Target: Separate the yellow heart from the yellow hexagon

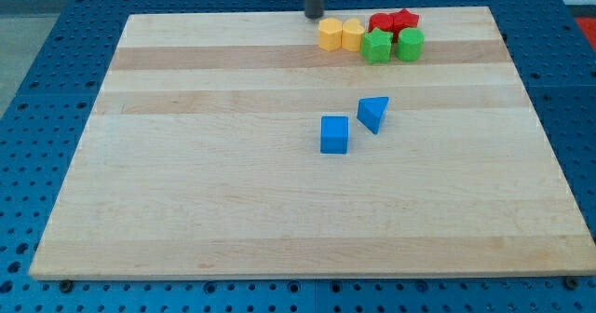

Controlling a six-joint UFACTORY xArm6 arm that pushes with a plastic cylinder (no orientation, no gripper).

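Presently, my tip point(314, 17): bare rod end, no jaws, just above-left of yellow hexagon point(330, 34).
Yellow heart point(352, 34): touching hexagon's right side.

Single camera, elevated, angled down over whole board point(186, 210).

Bright, even overhead light, no hard shadows. Wooden board point(279, 192) evenly lit, pale, slight washout toward view's top edge. Blue cube point(334, 134) & blue triangle point(372, 114) throw only thin soft shadows at base. Colours saturated, esp. blocks near top. Pic low-res, mild softness overall; block edges at top cluster smeary, shapes hard to read. My tip point(314, 16) dark, blurry, low detail. No glare spots. Board edges slightly trapezoid from perspective.
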